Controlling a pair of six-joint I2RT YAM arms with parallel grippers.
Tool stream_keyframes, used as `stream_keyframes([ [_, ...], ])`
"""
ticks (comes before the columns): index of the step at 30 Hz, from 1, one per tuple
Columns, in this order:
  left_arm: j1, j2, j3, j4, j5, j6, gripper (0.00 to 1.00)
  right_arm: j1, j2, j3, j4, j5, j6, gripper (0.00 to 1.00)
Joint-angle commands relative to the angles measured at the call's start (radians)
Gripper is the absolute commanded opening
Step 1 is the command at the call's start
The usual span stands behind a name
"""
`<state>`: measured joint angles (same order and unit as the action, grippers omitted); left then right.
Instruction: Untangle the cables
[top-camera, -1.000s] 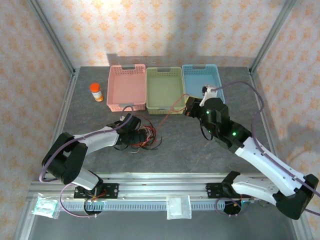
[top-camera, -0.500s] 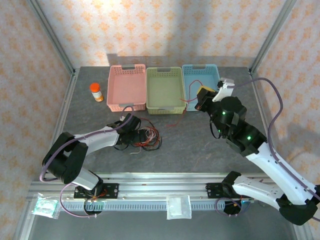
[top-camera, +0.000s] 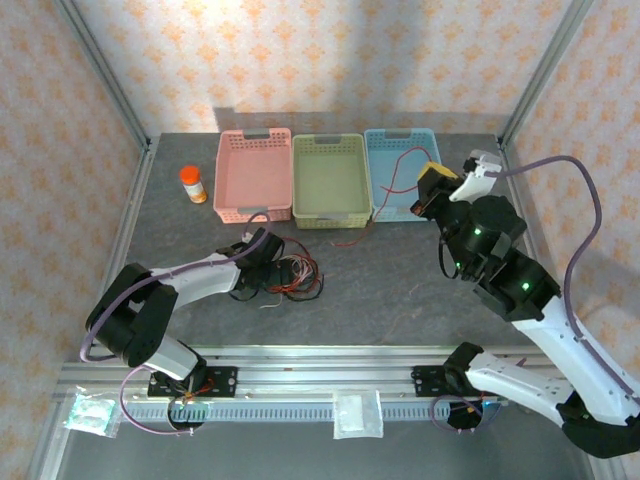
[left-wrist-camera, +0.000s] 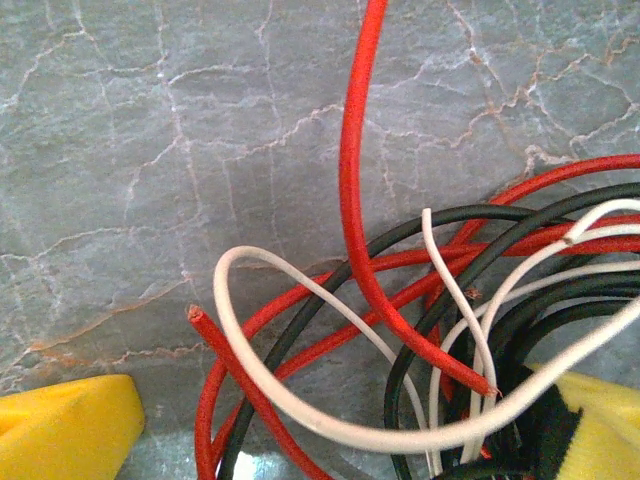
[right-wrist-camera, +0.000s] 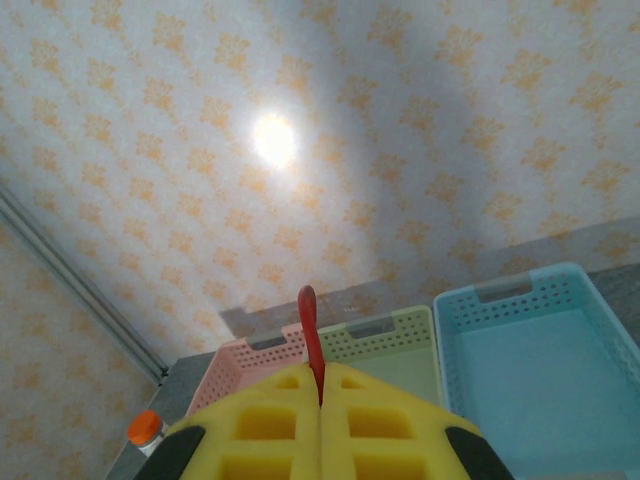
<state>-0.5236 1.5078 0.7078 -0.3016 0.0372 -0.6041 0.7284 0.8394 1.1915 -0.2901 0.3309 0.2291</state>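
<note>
A tangle of red, black and white cables (top-camera: 295, 275) lies on the grey table, left of centre. My left gripper (top-camera: 268, 268) rests low on it. In the left wrist view the cables (left-wrist-camera: 400, 300) loop between its yellow fingertips (left-wrist-camera: 65, 430), and the left gripper (left-wrist-camera: 330, 440) is open around them. My right gripper (top-camera: 430, 182) is raised at the blue basket's near right corner, shut on one red cable (top-camera: 362, 232) that trails back down to the table in front of the green basket. In the right wrist view the red cable (right-wrist-camera: 311, 335) sticks up from the shut right gripper (right-wrist-camera: 320, 400).
Three baskets stand in a row at the back: pink (top-camera: 254, 175), green (top-camera: 331, 180), blue (top-camera: 400, 170). An orange-capped bottle (top-camera: 193, 184) stands left of the pink one. Metal frame posts rise at the table's back corners. A rail (top-camera: 330, 375) runs along the near edge.
My right gripper has swung right and upward from the blue basket's front edge to its near right corner, drawing the red cable away from the tangle. The left arm has stayed put.
</note>
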Motion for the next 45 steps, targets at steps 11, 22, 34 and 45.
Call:
stream_keyframes([
  [11,-0.143,-0.022,0.060,0.004,0.046,-0.016,0.99,0.003,-0.038,-0.004,-0.034,0.100,-0.021,0.00],
  [22,-0.167,-0.350,0.120,-0.138,-0.146,-0.045,0.99,0.000,0.043,0.112,-0.205,0.204,0.011,0.00],
  [34,-0.163,-0.404,0.242,0.079,-0.094,-0.034,0.99,-0.076,0.227,0.317,-0.250,0.257,-0.034,0.00],
  [45,-0.135,-0.087,0.507,0.258,-0.011,-0.041,0.99,-0.193,0.456,0.470,-0.155,0.199,-0.127,0.00],
])
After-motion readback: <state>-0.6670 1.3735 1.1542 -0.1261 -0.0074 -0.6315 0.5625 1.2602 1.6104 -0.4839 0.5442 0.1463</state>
